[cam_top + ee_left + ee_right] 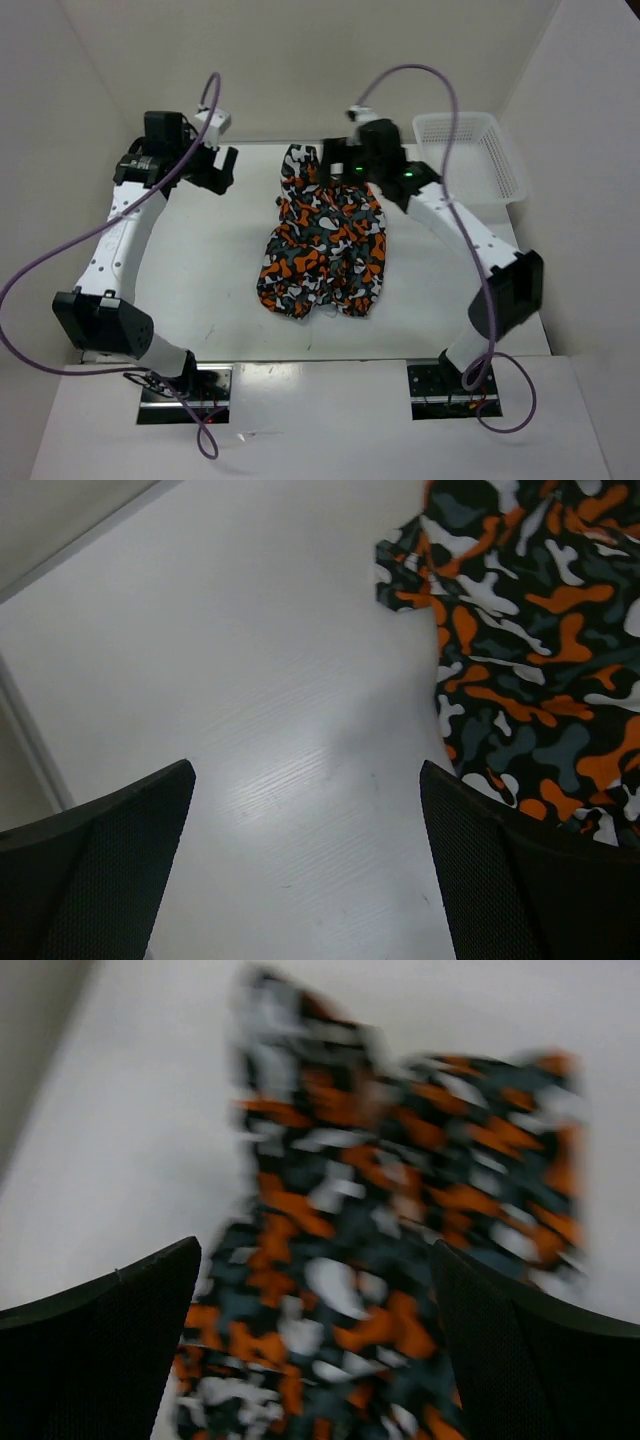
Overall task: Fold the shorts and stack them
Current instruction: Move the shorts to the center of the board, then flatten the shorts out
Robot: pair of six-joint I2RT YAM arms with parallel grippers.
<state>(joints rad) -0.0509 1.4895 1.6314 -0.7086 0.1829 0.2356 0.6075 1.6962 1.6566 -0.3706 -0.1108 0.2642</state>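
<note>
shorts [325, 240] lying crumpled, long axis near-to-far, narrow end far

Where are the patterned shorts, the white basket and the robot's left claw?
shorts [325, 250]: top external view, middle of the cloth.
basket [455, 118]: top external view, its far rim.
left gripper [307, 768]: left wrist view, midway between its open fingertips.

L gripper [305, 865] wide apart, empty | shorts [530, 630] top-R on table [250, 710]
</note>
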